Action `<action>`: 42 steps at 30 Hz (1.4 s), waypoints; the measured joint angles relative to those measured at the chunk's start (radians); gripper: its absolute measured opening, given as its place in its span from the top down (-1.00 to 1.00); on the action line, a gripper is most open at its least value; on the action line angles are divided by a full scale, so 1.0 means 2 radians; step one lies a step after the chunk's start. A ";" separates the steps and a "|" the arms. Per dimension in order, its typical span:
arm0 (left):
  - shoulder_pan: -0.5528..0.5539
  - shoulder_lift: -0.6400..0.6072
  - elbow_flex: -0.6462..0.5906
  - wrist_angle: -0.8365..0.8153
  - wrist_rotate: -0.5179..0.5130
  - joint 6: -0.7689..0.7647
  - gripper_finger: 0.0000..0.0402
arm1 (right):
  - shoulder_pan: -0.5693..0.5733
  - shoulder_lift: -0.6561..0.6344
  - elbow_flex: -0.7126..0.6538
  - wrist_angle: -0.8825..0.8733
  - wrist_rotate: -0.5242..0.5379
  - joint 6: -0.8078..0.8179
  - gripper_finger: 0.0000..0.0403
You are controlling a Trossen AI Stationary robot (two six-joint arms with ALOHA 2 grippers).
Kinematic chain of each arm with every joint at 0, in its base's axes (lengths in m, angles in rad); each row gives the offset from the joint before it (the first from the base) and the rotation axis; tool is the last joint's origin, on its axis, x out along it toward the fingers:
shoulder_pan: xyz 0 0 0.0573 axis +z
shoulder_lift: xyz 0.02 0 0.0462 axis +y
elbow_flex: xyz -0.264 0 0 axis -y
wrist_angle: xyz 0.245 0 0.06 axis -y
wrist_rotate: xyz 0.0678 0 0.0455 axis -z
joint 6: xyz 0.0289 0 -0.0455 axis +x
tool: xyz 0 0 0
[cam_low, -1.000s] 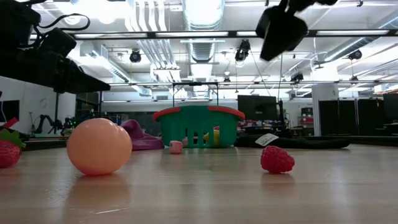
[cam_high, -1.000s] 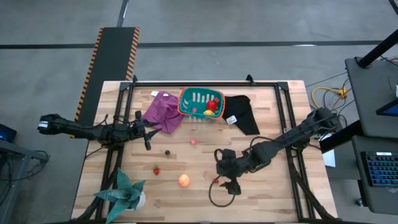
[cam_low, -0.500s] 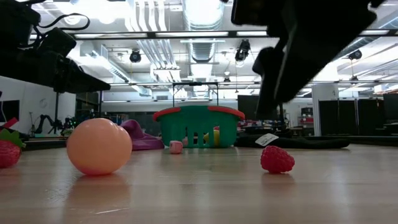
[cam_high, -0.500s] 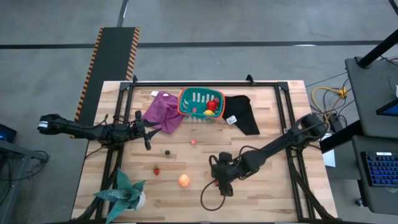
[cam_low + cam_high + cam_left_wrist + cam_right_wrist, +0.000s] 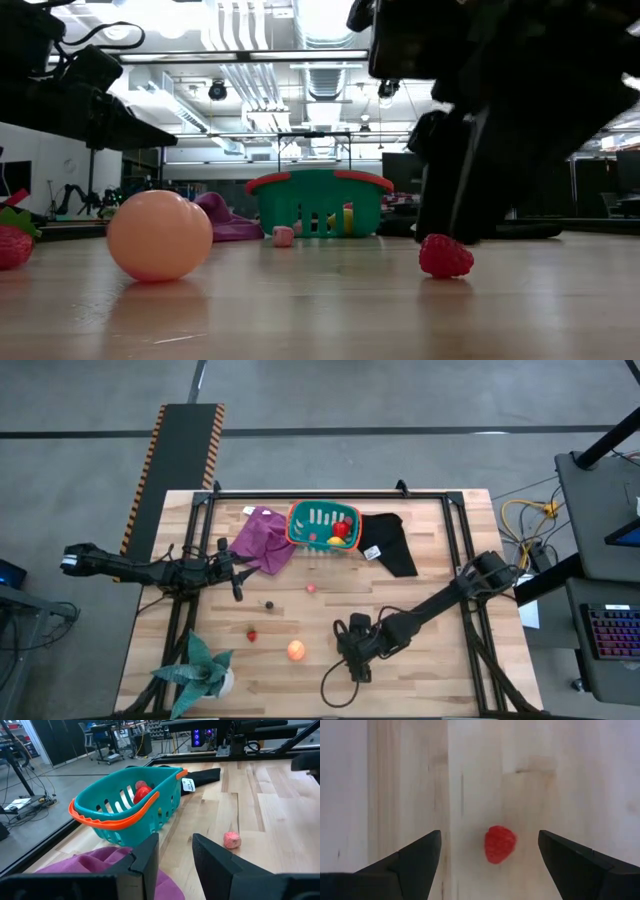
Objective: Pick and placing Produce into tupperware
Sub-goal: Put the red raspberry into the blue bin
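A small red raspberry-like piece (image 5: 500,843) lies on the wooden table (image 5: 430,660), seen between the spread fingers of my open right gripper (image 5: 490,839), which hangs just above it (image 5: 445,256) without touching. More produce lies loose: an orange-peach ball (image 5: 295,650), a small red piece (image 5: 251,634), a dark piece (image 5: 268,604) and a pink piece (image 5: 311,588). The teal tupperware (image 5: 325,525) with an orange rim stands at the far middle, with red and yellow pieces inside. My left gripper (image 5: 175,855) waits at the left, fingers apart, with nothing between them.
A purple cloth (image 5: 262,540) lies left of the tupperware and a black cloth (image 5: 390,542) right of it. A green spiky plant (image 5: 205,665) stands at the near left corner. A dark cable loop (image 5: 335,685) hangs beside my right gripper.
My right gripper has come down toward the red raspberry-like piece, shifting a little toward the table's near left and tipping more steeply downward. Its fingers have stayed apart. The produce has not moved.
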 joint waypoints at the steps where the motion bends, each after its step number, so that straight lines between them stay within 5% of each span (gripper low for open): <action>1: 0.000 0.000 0.000 0.000 0.000 0.000 0.47 | 0.002 0.004 0.000 0.001 0.000 0.000 -0.61; 18: 0.000 -0.001 0.000 0.000 0.000 0.000 0.47 | 0.005 0.028 0.001 0.007 0.017 0.011 -0.58; 42: 0.000 -0.001 0.000 0.000 0.000 0.000 0.47 | 0.005 0.027 0.001 -0.011 0.016 0.011 0.40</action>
